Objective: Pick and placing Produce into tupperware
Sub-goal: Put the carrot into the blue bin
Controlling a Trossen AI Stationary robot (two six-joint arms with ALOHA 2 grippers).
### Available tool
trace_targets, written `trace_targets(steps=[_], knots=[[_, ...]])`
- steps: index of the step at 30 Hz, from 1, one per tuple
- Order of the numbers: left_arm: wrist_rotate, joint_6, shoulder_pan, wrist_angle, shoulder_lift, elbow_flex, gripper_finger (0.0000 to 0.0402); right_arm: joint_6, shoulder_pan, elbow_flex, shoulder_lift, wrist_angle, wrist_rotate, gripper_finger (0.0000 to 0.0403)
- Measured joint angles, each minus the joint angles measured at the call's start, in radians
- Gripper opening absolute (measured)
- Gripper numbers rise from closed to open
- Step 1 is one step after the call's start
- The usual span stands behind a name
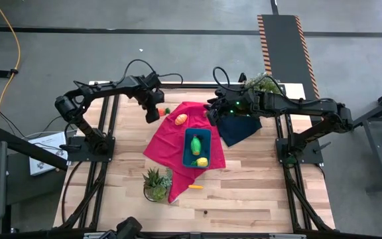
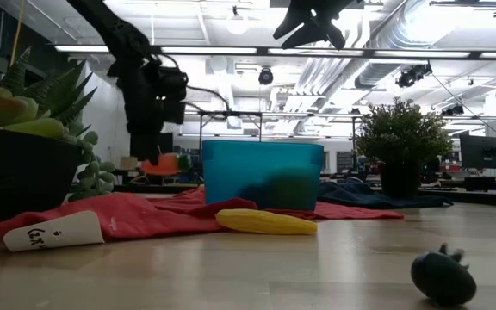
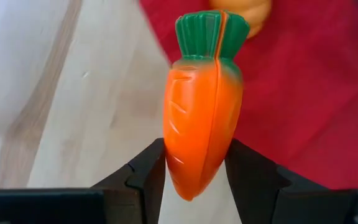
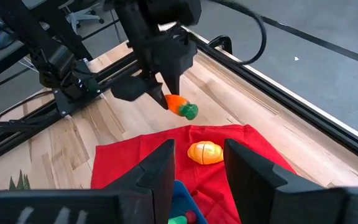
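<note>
My left pincer is clamped on a carrot, lifted off the table at about 11 o'clock from the tub. The tub sits mid-cloth and already holds 2 pieces, 1 green and 1 yellow. Left to move: this carrot, the orange fruit at 11 o'clock, and a yellow piece at 6 o'clock. My right pincer waits partly open, holding nothing.
</note>
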Motion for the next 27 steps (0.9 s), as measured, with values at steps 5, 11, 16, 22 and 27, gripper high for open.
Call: trace_targets(steps=[5, 11, 16, 22, 27], knots=[[0.087, -0.005, -0.002, -0.077, 0.000, 0.078, 0.0144, -0.031, 0.000, 0.000, 0.000, 0.000, 0.007, 0.0130], [0.126, -0.026, -0.055, -0.142, 0.000, 0.140, 0.0144, -0.046, 0.000, 0.000, 0.000, 0.000, 0.008, 0.0130], [0.129, -0.043, -0.159, -0.180, 0.000, 0.190, 0.0144, -0.060, 0.000, 0.000, 0.000, 0.000, 0.008, 0.0130], [0.117, -0.081, -0.300, -0.177, -0.001, 0.264, 0.0144, -0.060, 0.000, 0.000, 0.000, 0.000, 0.008, 0.0130], [0.081, -0.130, -0.392, -0.146, -0.001, 0.332, 0.0144, -0.061, 0.000, 0.000, -0.026, -0.001, 0.008, 0.0130]])
